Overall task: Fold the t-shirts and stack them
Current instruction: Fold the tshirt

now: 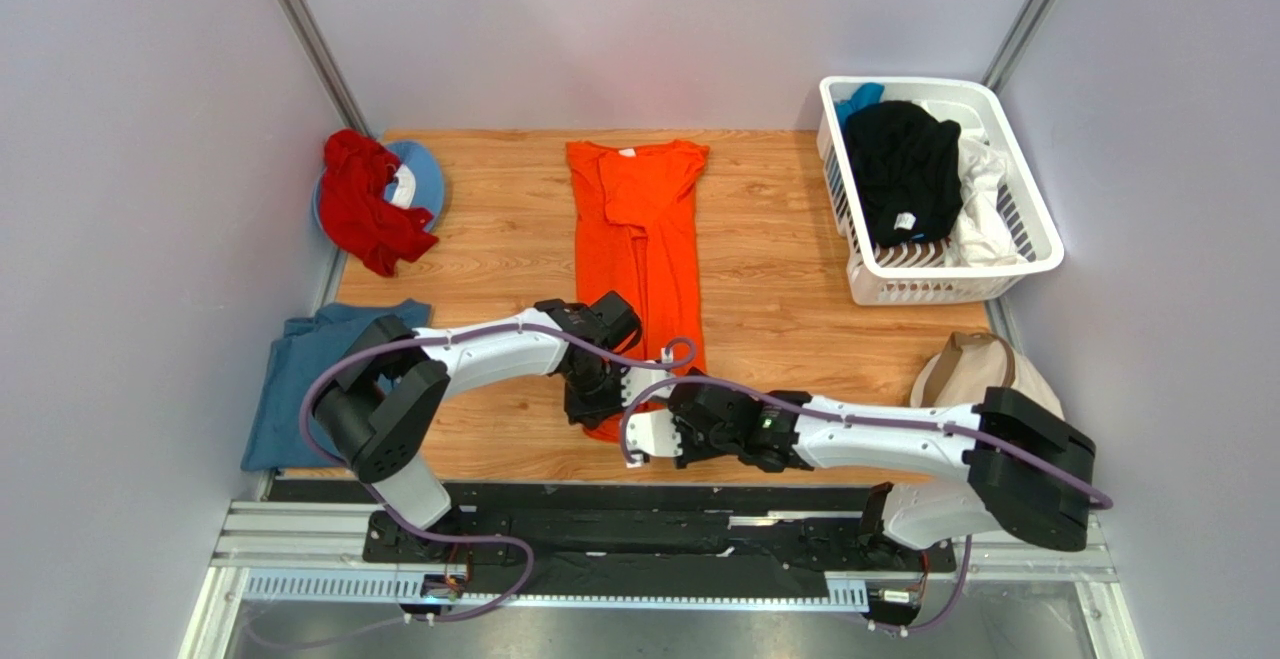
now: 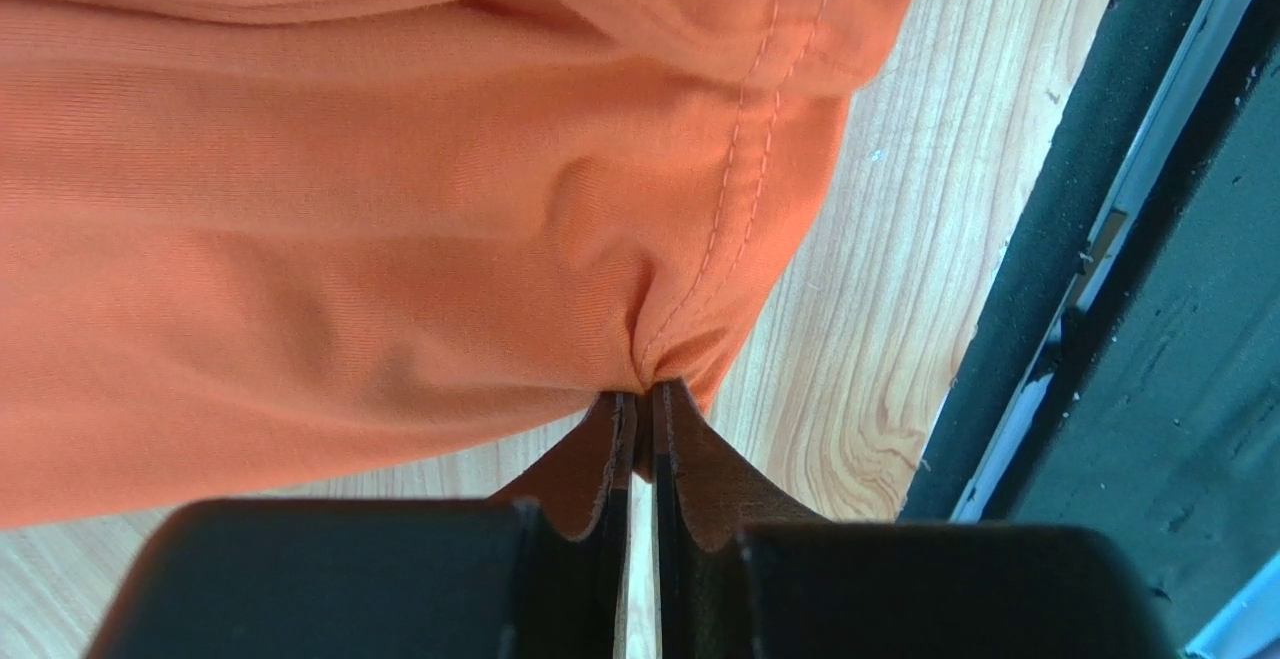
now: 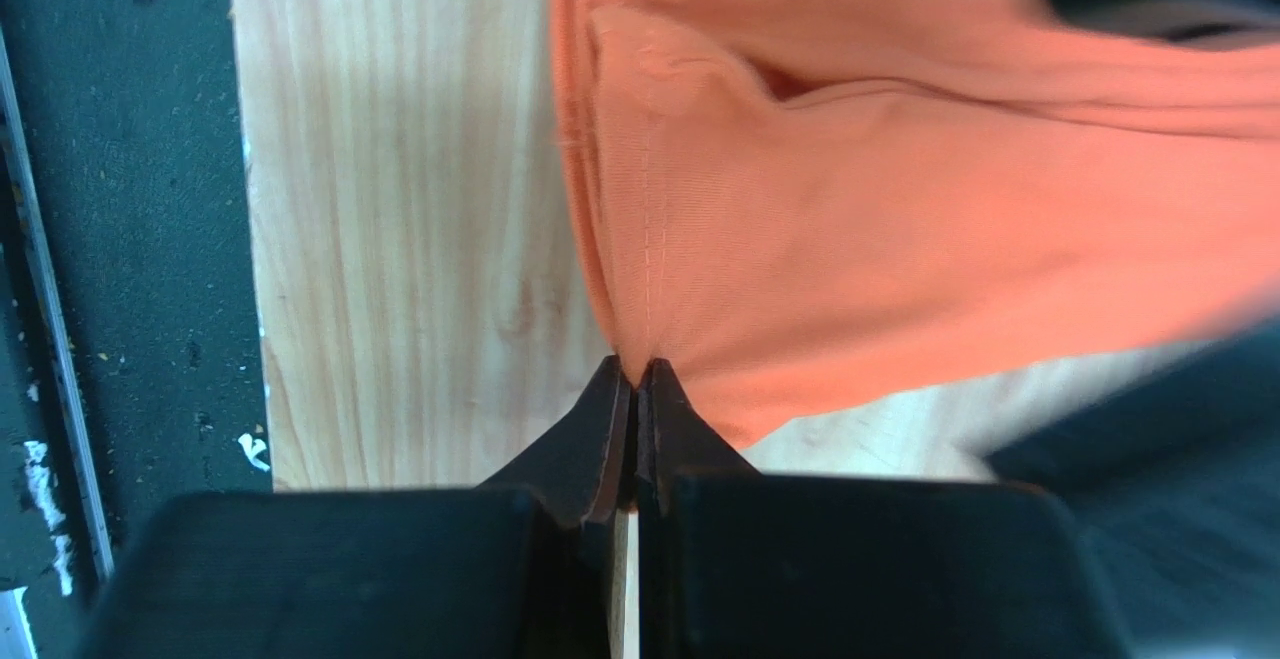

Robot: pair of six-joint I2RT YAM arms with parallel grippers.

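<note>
The orange t-shirt (image 1: 643, 239) lies lengthwise in the middle of the wooden table (image 1: 781, 314), folded into a narrow strip, its collar at the far end. Both grippers are at its near hem. My left gripper (image 2: 646, 389) is shut on a bunched fold of the stitched hem (image 2: 751, 134), at the left near corner (image 1: 598, 397). My right gripper (image 3: 634, 374) is shut on the hem's other corner (image 1: 639, 434), just above the wood. A dusty blue t-shirt (image 1: 323, 374) lies folded at the table's left edge. Black (image 1: 902, 164) and white (image 1: 984, 194) t-shirts sit in the basket.
A white plastic basket (image 1: 1037, 247) stands at the far right. A red cloth (image 1: 364, 206) lies over a blue round thing (image 1: 421, 172) at the far left. A beige cap (image 1: 980, 371) sits near the right arm. The black base rail (image 1: 646, 517) runs along the near edge.
</note>
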